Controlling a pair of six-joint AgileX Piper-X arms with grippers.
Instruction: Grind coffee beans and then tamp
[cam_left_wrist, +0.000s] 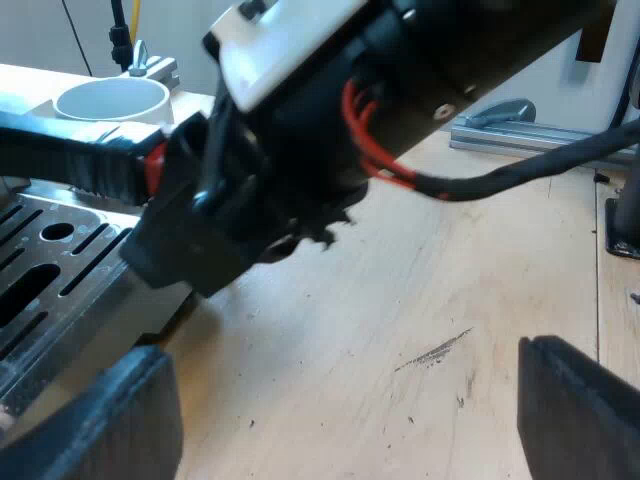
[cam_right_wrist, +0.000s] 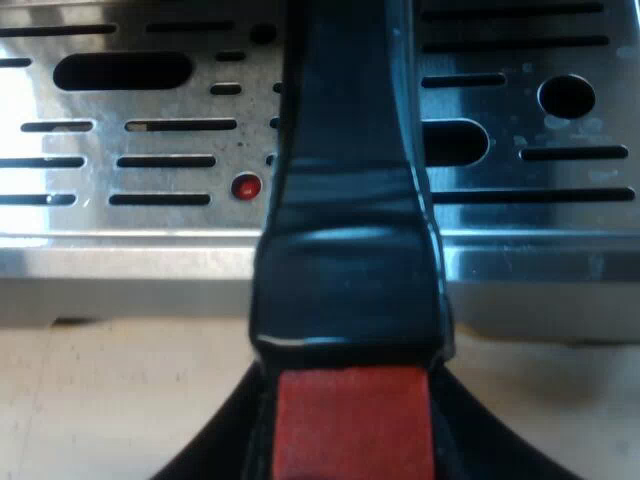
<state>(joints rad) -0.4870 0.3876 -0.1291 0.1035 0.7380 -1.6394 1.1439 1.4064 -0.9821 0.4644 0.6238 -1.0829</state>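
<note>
Clamping one red-ended handle (cam_right_wrist: 345, 250), right gripper (cam_right_wrist: 352, 430) hangs near one white mug (cam_left_wrist: 112, 98).

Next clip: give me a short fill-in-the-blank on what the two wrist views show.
1. The right gripper grips the handle at its ___ end.
2. The left gripper, over the table, is ___.
3. The mug near the machine's tray is ___ in colour.
Missing words: red; open; white.
</note>
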